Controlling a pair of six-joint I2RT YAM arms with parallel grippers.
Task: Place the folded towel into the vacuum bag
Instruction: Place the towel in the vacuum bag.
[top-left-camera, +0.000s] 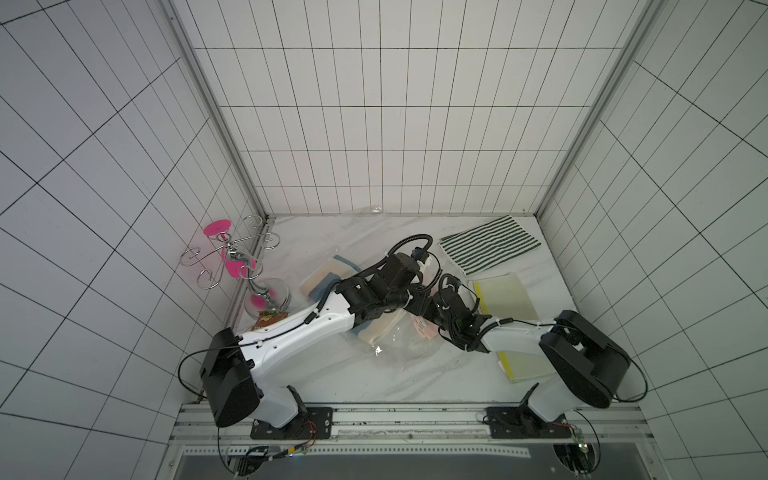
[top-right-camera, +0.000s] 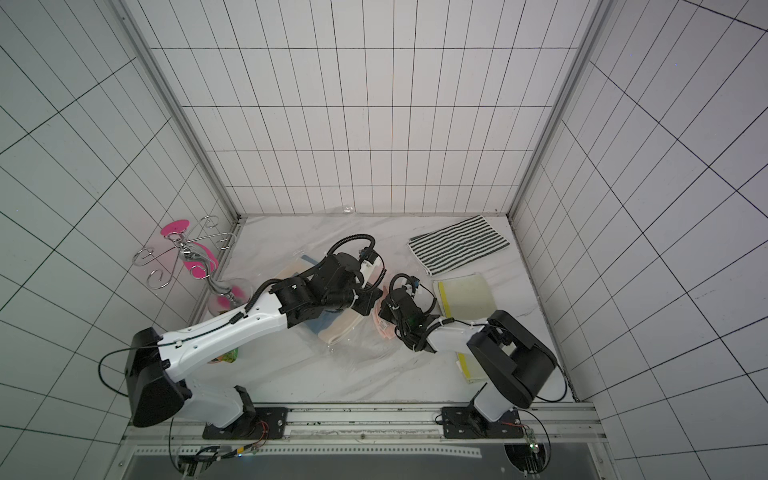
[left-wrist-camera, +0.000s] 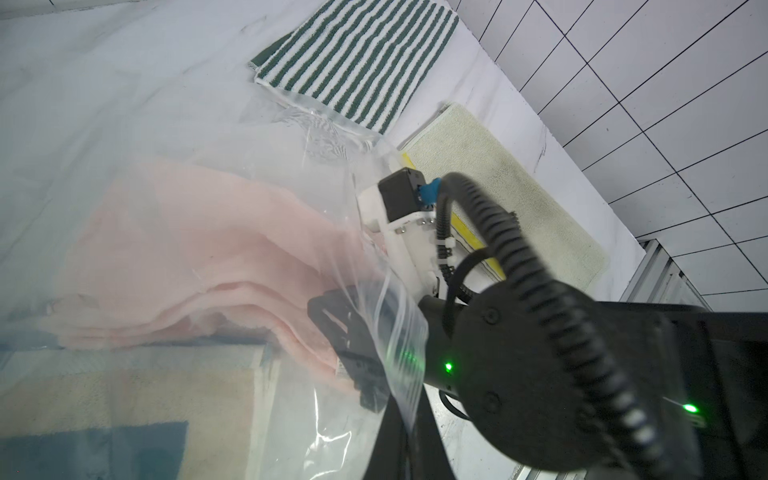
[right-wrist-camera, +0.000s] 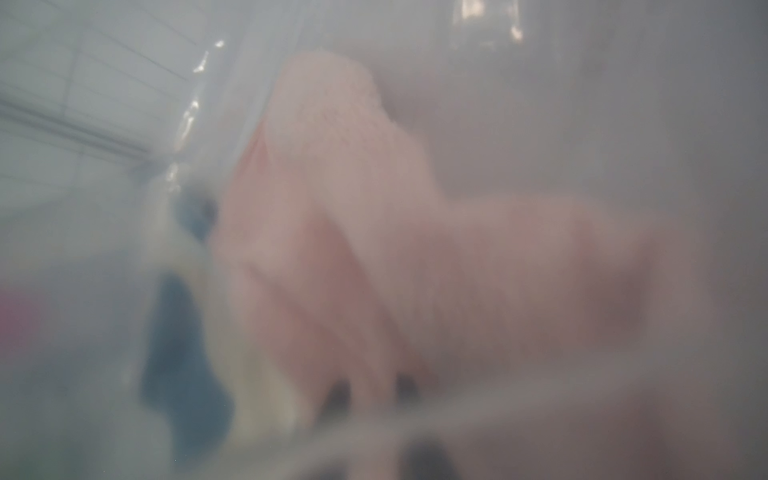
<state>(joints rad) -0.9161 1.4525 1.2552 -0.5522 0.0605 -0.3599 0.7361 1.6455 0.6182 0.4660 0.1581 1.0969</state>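
Note:
The clear, crinkly vacuum bag (top-left-camera: 386, 353) lies across the middle of the marble table in both top views. A folded pink towel (left-wrist-camera: 208, 257) sits inside its mouth, beside a cream-and-blue towel (left-wrist-camera: 124, 395) deeper in. My left gripper (left-wrist-camera: 411, 440) is shut on the bag's edge with the zip strip (left-wrist-camera: 399, 357), holding the mouth up. My right gripper (right-wrist-camera: 372, 390) reaches into the bag. Its two dark fingertips (right-wrist-camera: 338, 395) stand apart around a fold of the pink towel (right-wrist-camera: 374, 249), blurred behind plastic. The two wrists crowd together over the bag mouth (top-right-camera: 374, 307).
A green-striped towel (top-left-camera: 490, 245) lies at the back right, with a pale yellow-edged towel (top-left-camera: 507, 297) in front of it. The yellow-edged one (top-left-camera: 519, 365) runs on under my right arm. A wire stand with pink discs (top-left-camera: 237, 257) and a snack packet (top-left-camera: 268, 320) sit at the left wall.

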